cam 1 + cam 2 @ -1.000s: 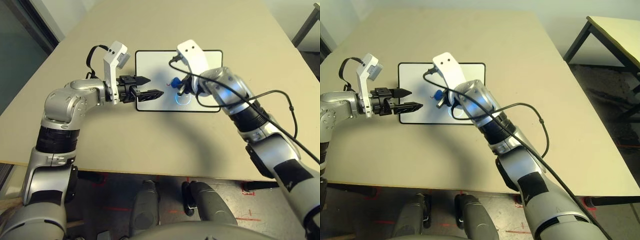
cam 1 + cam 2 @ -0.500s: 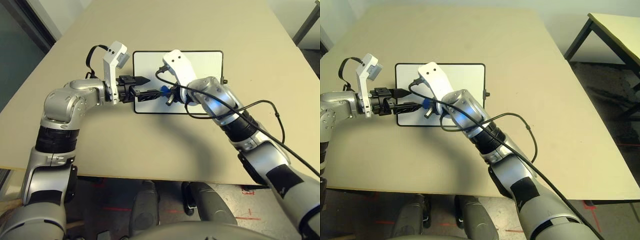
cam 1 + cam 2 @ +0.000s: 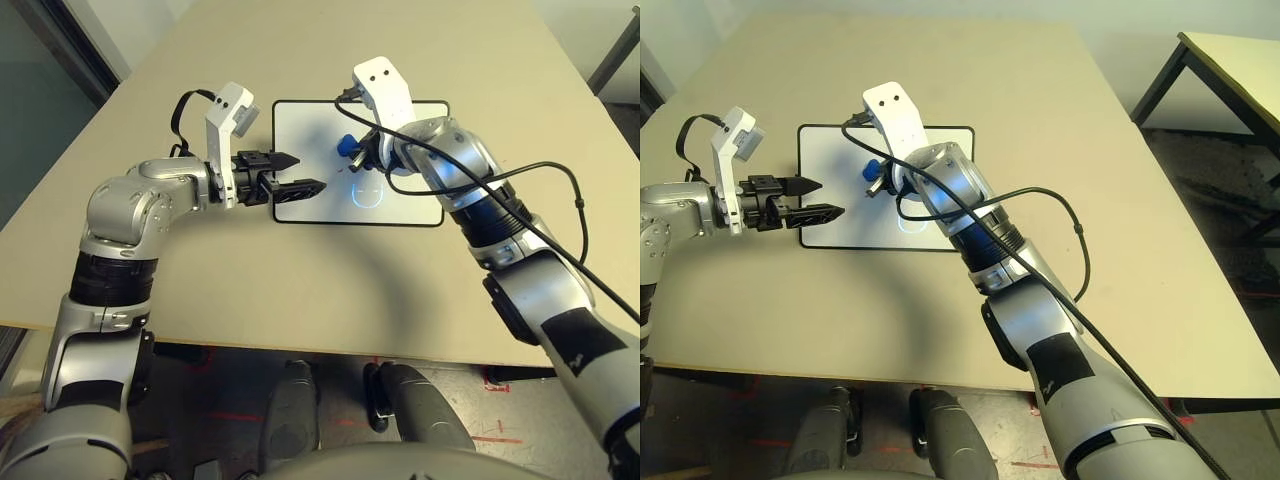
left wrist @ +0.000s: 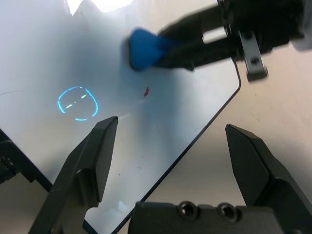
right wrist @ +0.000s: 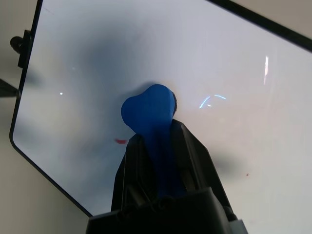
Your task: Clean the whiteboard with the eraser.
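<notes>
The whiteboard lies flat on the table, white with a thin black frame. It reflects a faint blue ring of light and carries a small red mark. My right gripper is shut on the blue eraser, whose tip presses on the board's middle. My left gripper hovers open over the board's left edge, nothing between its fingers.
The tan table stretches wide around the board. A black cable loops from my right wrist over the table. A second table stands off to the right, across a gap of floor.
My right gripper swept the eraser a little left, then back right and farther up the board. The board itself shifted slightly. The left gripper stayed put.
</notes>
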Tool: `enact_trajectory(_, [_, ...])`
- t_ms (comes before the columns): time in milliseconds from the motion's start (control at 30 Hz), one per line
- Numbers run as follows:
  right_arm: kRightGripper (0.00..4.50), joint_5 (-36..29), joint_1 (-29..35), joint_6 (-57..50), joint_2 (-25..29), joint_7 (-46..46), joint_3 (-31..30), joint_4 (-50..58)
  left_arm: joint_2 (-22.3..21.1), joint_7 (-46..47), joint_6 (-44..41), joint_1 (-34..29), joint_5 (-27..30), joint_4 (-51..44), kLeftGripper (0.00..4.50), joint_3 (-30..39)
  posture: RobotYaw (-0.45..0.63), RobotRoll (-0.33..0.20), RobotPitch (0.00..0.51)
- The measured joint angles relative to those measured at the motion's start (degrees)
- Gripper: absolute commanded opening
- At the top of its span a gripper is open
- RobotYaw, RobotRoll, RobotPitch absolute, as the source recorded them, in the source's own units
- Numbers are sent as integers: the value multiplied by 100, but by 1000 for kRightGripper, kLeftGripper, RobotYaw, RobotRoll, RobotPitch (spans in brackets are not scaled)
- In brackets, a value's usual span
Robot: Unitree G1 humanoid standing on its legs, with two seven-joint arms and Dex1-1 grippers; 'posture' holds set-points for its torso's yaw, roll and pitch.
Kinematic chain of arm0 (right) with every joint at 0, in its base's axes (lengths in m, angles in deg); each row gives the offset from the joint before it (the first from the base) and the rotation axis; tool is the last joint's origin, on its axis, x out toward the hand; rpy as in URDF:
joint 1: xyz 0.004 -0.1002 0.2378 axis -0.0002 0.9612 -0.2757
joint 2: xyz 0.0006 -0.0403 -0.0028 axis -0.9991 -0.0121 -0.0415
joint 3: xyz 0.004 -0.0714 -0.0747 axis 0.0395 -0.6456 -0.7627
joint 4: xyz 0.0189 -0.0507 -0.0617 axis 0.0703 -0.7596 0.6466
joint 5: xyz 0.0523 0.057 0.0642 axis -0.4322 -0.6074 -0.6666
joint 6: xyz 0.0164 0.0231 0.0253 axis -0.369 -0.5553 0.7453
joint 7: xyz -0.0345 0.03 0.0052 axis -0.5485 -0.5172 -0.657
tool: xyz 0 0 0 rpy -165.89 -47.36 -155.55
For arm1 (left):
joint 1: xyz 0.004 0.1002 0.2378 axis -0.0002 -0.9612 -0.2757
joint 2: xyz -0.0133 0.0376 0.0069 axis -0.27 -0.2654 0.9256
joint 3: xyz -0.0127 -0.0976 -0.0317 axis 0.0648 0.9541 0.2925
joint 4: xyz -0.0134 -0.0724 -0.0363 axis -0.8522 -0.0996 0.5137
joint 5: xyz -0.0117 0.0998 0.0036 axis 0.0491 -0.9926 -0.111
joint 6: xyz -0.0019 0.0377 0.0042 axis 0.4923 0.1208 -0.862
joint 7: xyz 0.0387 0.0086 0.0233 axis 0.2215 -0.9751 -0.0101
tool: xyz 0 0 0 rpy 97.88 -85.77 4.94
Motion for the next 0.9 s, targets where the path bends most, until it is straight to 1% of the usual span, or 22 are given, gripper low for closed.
enact_trajectory(167, [617, 0, 465, -339, -33, 44, -310, 596, -1, -1, 0, 39, 0, 7, 4500, 0, -32, 0, 149])
enact_trajectory(400, [617, -2, 646, -504, -78, 45, -469, 784, -2, -10, -1, 55, 0, 16, 4500, 0, -32, 0, 151])
enact_trajectory(567, [617, -54, 458, -380, -79, 73, -410, 448, -6, -22, -1, 58, -2, 25, 4500, -1, -32, 0, 150])
enact_trajectory(767, [617, -50, -67, -118, 72, -65, 112, -163, -11, -37, 0, 57, -3, 26, 4500, -1, -34, 0, 146])
enact_trajectory(900, [617, -50, -156, -27, 86, -122, 256, -278, -11, -54, 1, 57, -5, 32, 4500, -1, -35, 0, 145])
